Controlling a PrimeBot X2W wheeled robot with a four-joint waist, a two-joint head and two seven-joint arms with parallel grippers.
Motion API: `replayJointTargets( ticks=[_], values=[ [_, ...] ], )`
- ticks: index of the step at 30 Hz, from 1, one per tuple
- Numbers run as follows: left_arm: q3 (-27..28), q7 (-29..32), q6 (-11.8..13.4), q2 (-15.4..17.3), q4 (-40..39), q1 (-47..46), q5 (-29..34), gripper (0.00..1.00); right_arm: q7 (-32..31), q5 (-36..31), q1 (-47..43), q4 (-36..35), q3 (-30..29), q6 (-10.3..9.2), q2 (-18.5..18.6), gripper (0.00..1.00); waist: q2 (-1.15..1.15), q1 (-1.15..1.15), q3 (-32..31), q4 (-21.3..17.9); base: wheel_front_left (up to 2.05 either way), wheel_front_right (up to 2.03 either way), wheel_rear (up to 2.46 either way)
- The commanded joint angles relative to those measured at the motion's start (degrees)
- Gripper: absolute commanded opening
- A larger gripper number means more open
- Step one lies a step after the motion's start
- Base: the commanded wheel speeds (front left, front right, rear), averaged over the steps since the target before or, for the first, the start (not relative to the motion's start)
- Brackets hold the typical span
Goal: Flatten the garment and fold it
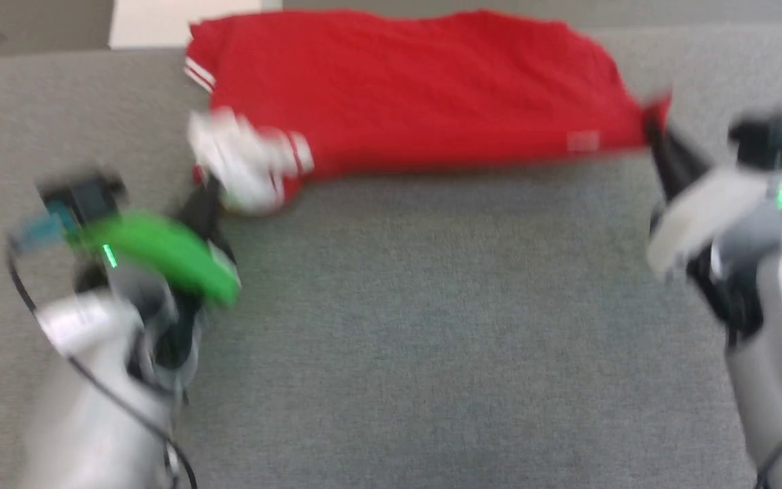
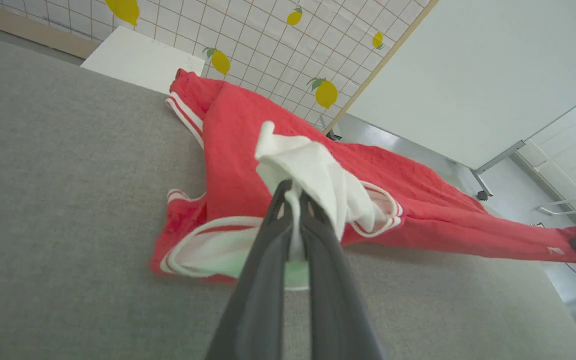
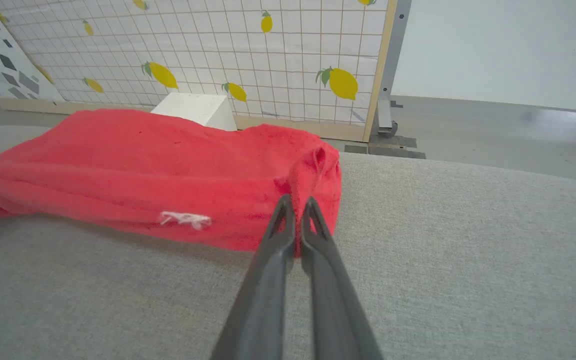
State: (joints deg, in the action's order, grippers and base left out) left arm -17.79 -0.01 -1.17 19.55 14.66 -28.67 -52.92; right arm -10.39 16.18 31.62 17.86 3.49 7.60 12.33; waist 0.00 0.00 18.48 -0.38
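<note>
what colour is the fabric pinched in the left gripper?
White: the inside of the garment, clamped in the left gripper. Best seen in left wrist view.

A grey, fabric-covered worktop (image 1: 432, 326) is shown. A red jersey (image 1: 418, 88) is laid across its far part, up to the far edge, with white lining turned out at its left end.

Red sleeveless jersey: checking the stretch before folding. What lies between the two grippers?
In the head view, the red sleeveless jersey stretches from the left gripper to the right gripper, each shut on an end; nearer, bare grey fabric tabletop.
</note>
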Motion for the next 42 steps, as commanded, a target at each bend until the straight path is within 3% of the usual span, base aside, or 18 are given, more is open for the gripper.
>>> replayJointTargets(
  ticks=[1,4,10,16,23,28,36,42],
  values=[
    [-0.6,0.4,-0.6,-0.2,-1.7,4.2,-1.1,0.00,-0.8,0.8,-3.8,-1.7,-0.9,-0.11,0.2,0.00,0.00,0.00,-4.7,1.9,0.00,0.00,0.00],
    [-2.1,1.6,-0.5,0.2,-4.3,11.7,-2.0,0.00,-2.3,0.6,-11.2,-5.1,-2.4,-0.11,-0.2,0.00,0.00,0.00,-6.1,2.5,0.00,0.00,0.00],
    [-3.9,1.6,3.3,0.8,-7.6,23.2,-1.4,0.00,-6.8,-0.3,-23.7,-10.3,-3.6,-0.11,-1.7,0.00,0.00,0.00,-8.4,3.1,0.00,0.00,0.00],
    [-4.6,2.2,6.3,1.4,-8.8,29.5,-1.3,0.00,-12.7,-1.7,-31.3,-13.2,-3.9,-0.11,-2.8,0.00,0.00,0.00,-10.0,2.8,0.00,0.00,0.00],
    [-6.4,5.1,9.8,4.3,-10.6,34.7,0.6,0.00,-18.2,-3.6,-38.9,-18.7,-6.3,-0.11,-3.0,0.00,0.00,0.00,-11.8,2.2,0.00,0.00,0.00],
    [-7.2,3.0,11.2,5.0,-12.1,36.0,3.5,0.00,-14.2,-3.1,-42.0,-20.5,-7.0,-0.11,-3.7,0.00,0.00,0.00,-12.2,1.8,0.00,0.00,0.00],
    [-7.7,-9.1,11.6,2.0,-12.5,30.9,11.5,0.00,-0.8,-4.3,-40.8,-19.2,-6.9,-0.11,-6.1,0.00,0.00,0.00,-10.8,1.5,0.00,0.00,0.00],
    [-8.1,-11.7,11.5,0.1,-9.3,24.9,14.2,0.00,2.4,-6.6,-37.0,-17.8,-6.6,-0.11,-6.7,0.00,0.00,0.00,-9.8,1.3,0.00,0.00,0.00]
  ],
)
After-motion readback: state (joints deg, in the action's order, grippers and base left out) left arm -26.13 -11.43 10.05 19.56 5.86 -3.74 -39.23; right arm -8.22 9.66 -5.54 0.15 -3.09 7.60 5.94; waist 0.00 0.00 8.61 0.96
